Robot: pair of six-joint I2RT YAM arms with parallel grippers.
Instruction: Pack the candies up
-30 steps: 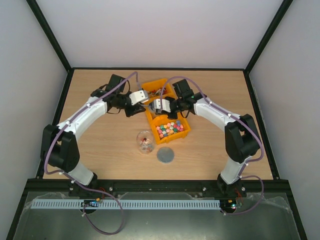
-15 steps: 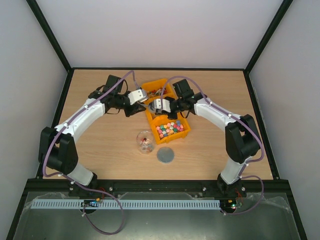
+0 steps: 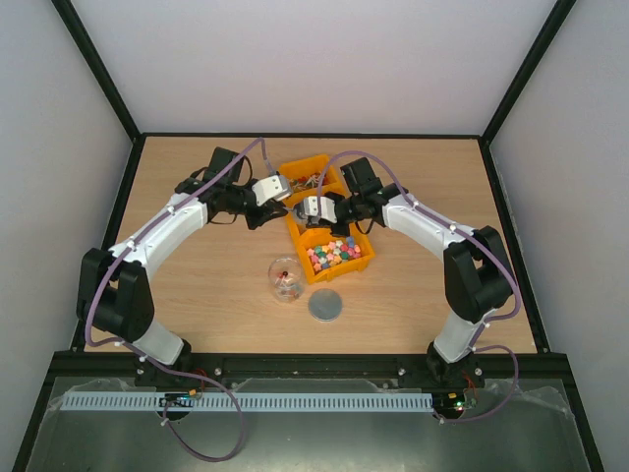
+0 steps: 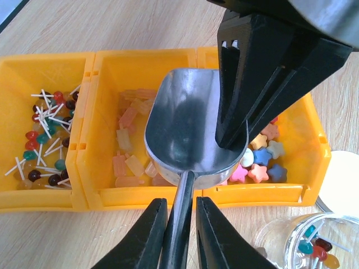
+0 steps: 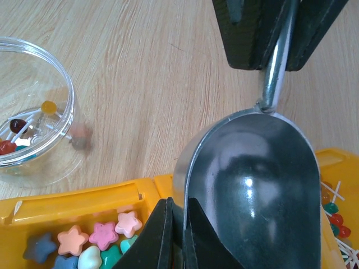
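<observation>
Two robot arms both held one silver scoop [image 4: 193, 129] over a yellow-orange tray [image 4: 90, 188] of candies [image 3: 334, 252] at the ctr of the wooden worktop [image 3: 216, 295]. The left end effector [image 4: 180, 203], seen from its own wrist cam, had its fingers closed to a narrow gap on the scoop's handle. The right end effector [image 5: 178, 204], fingers all but touching, pinched the rim of the scoop's bowl at one side. The bowl hung hollow side up above the tray's middle compartment & the wall btwn that and the star compartment. The tray had three compartments in a row. At one end lay mixed pieces [image 4: 45, 140] in red, dark & green on thin white sticks. Amber pieces [image 4: 126, 143] lay in the middle, partly hidden under the scoop. Pastel stars [image 4: 261, 162] in pink, blue, orange & white filled the other end. A clear round jar [image 5: 67, 95] stood on the worktop just beside the tray, on the side nearer the arm bases, w/ a few candies on sticks lying in its bottom. A grey disc [image 3: 325, 305] lay flat on the worktop just beside the jar, nearer still to the bases.
</observation>
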